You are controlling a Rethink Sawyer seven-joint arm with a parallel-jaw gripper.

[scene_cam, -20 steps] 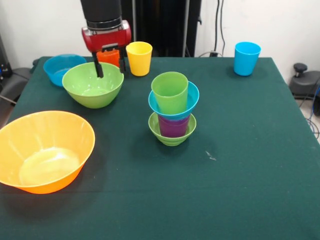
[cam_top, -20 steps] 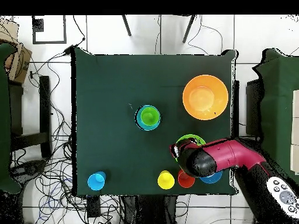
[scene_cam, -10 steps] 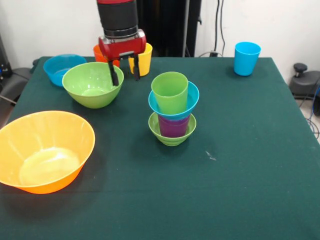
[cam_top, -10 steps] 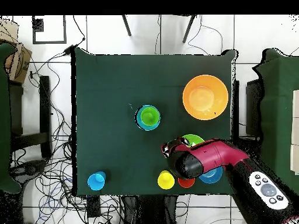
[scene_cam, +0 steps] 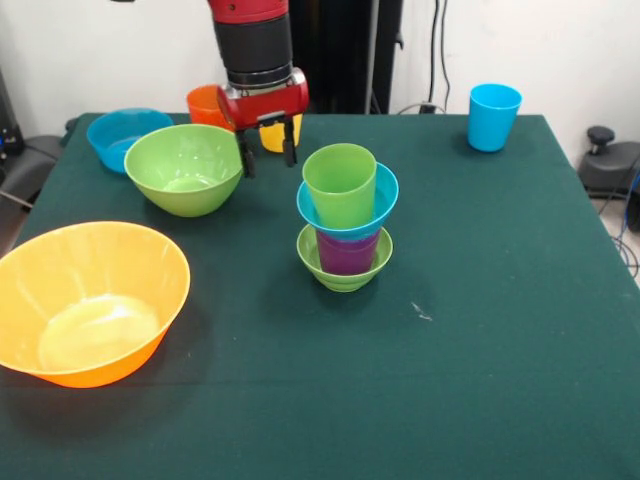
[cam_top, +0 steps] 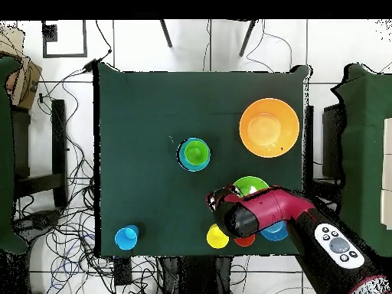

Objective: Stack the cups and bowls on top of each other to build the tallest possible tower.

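- Gripper, fingers spread and empty, hangs between green bowl and tower, hiding yellow cup.
- It has shifted from over the bowl toward the tower.

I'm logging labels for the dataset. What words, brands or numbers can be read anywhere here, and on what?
None can be read: the cups, the bowls and the green table cloth are plain.
The arm's grey button panel has round marks too small to read.

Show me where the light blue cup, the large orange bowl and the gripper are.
light blue cup (scene_cam: 494, 120), front view, on its outer wall.
large orange bowl (scene_cam: 60, 255), front view, on its inner far wall.
gripper (scene_cam: 267, 153), front view, midway between its fingertips.
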